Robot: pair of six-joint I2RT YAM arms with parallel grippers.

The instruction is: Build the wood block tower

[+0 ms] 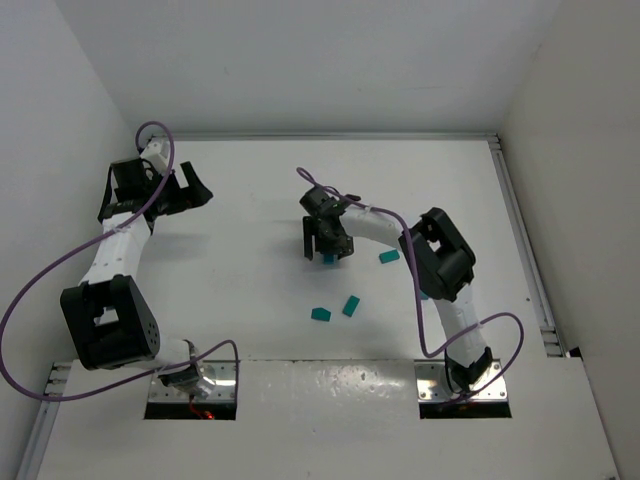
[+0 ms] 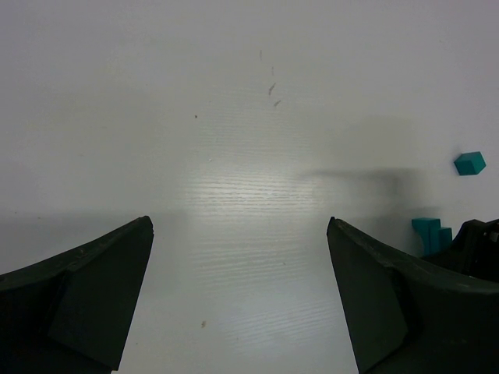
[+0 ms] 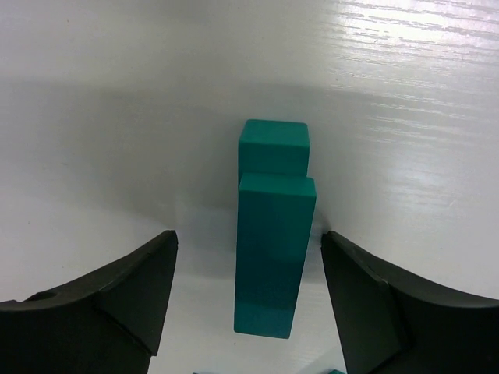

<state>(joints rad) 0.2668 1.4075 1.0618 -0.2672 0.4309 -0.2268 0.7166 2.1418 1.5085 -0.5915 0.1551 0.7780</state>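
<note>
Roughly at the middle of the tabletop [image 1: 250, 290] the right pincer [image 3: 248, 240] hangs over the tower [image 1: 328, 260], its jaws apart and straddling it. In the right wrist view the dark fingers [image 3: 117, 296] sit on either side of the teal stack with pale surface showing in each gap, so it grips nothing. The tower reads there as a long bar [image 3: 274, 257] with a cube-like block [image 3: 274, 146] touching its far end, the two lined up but slightly stepped at the join (whether the bar stands or lies flat I cannot tell from this angle, and from above most of it is hidden under the pincer). Four more wood blocks [image 1: 351, 305] lie loose on the tabletop, apart from the tower: a lone block [image 1: 389, 256] near it toward the right edge, another partly hidden under the right arm, and a pair of blocks [image 1: 321, 314] close together but not touching, between the tower and the near edge. The left pincer [image 2: 239, 226] is well apart from all this, by the far-left corner, its jaws spread wide and gripping nothing. At the right rim of its wrist view the lone block and a stepped bit of the tower show, the latter partly hidden behind a dark part of the other arm.
</note>
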